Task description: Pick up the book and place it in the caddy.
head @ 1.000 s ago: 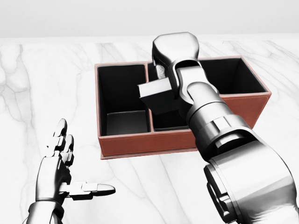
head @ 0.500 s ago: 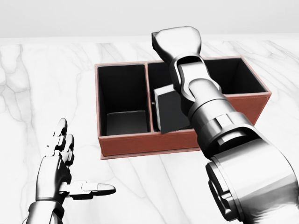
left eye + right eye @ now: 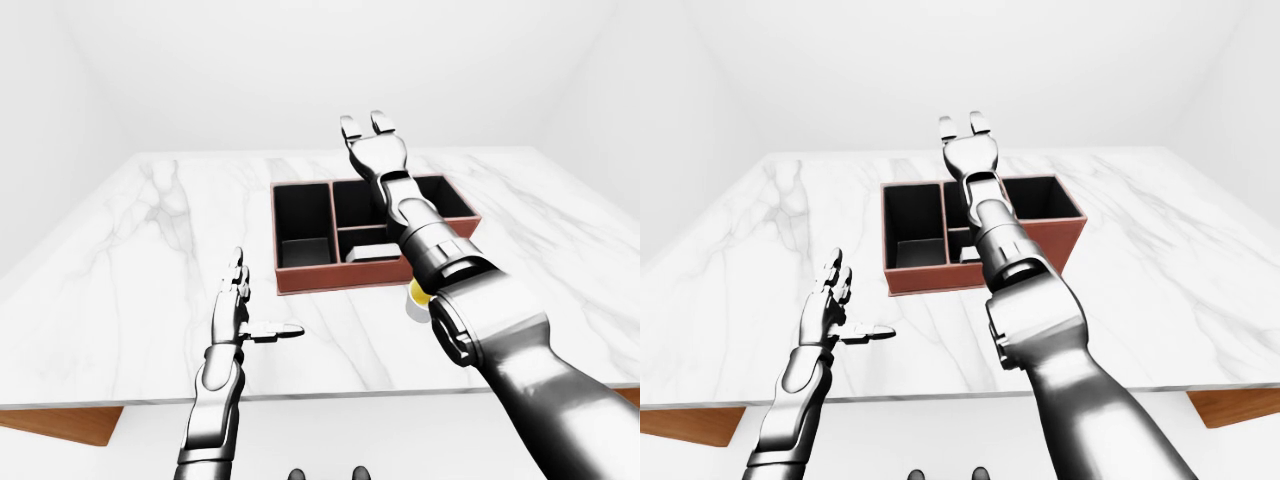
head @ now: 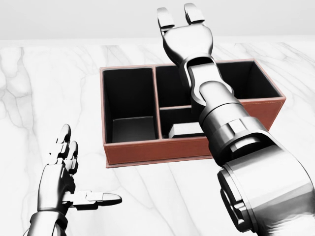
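In the left-eye view, the reddish-brown caddy [image 3: 375,275] stands on the white marble desk [image 3: 130,250], toward the far edge and a little right of the middle. The book [image 3: 372,253], dark with white page edges, stands upright in the caddy's small near-middle compartment. The right robot hand [image 3: 373,142] is raised above the caddy's far wall with its fingers spread and nothing between them. A small yellow object [image 3: 420,293] peeks out from behind the right forearm, just beside the caddy's near wall; what it is cannot be told. The left robot hand [image 3: 240,310] hovers over the desk's near part, well apart from the caddy, fingers spread and thumb stuck out sideways, holding nothing.

The head view shows the change plainly. A second ago the right robot hand held the book tilted over the middle divider; half a second ago the book stood on edge inside the middle section with the hand above it. Now the book [image 4: 187,130] rests upright on the floor of the near-middle compartment, and the right robot hand [image 4: 183,29] has lifted clear, fingers splayed upward. The left robot hand [image 4: 66,169] has not moved. By the look of it, the book has been released into the caddy and the task seems as good as done; only the arm's withdrawal appears to remain.

The right-eye view adds little: the right forearm hides most of that compartment, and the caddy [image 3: 915,280] sits as described.
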Tool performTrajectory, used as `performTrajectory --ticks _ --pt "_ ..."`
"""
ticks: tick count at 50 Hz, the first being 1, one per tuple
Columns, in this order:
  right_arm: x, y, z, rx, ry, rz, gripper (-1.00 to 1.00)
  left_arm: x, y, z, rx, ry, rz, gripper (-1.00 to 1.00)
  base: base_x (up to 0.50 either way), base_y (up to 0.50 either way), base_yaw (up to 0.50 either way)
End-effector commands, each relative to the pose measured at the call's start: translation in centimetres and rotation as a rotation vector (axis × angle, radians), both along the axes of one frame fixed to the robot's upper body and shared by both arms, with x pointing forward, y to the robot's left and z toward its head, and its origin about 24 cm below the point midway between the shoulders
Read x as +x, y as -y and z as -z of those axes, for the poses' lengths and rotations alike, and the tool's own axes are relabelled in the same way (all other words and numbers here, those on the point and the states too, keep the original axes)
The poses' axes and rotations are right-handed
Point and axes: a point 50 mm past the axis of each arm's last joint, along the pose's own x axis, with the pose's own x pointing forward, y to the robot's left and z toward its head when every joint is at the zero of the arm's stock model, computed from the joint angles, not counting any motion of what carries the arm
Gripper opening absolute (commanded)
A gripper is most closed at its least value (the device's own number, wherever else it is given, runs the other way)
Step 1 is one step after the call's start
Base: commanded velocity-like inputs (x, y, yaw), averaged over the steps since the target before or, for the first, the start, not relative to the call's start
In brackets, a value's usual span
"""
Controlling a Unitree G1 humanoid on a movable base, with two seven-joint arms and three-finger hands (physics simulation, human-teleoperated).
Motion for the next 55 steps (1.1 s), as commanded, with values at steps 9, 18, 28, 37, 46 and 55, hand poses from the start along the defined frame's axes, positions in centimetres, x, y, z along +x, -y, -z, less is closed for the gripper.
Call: performTrajectory --ticks 9,18,28,37,46,55 --pt "0.0 0.2 -0.6 0.029 0.022 0.003 1.0 -0.1 0.0 -0.1 -0.003 0.004 0.0 1.0 0.0 0.0 0.0" --pt "0.1 1.0 -2.3 0.272 0.058 0.013 1.0 -0.1 0.0 -0.2 0.0 0.01 0.001 1.0 0.0 0.0 0.0" --pt "0.1 1.6 -3.1 0.439 0.075 -0.002 1.0 -0.2 0.1 -0.3 0.005 0.016 0.001 1.0 0.0 0.0 0.0" --pt "-12.3 2.8 3.9 0.791 0.075 -0.281 1.0 -0.2 0.1 -0.3 0.012 0.032 -0.009 1.0 0.0 0.0 0.0" --pt "-17.9 4.0 6.9 1.066 0.013 -0.308 1.0 -0.2 0.1 -0.4 0.014 0.038 -0.013 1.0 0.0 0.0 0.0" --pt "-19.2 6.0 12.1 1.283 -0.085 -0.128 1.0 -0.3 0.1 -0.5 0.014 0.046 -0.014 1.0 0.0 0.0 0.0"
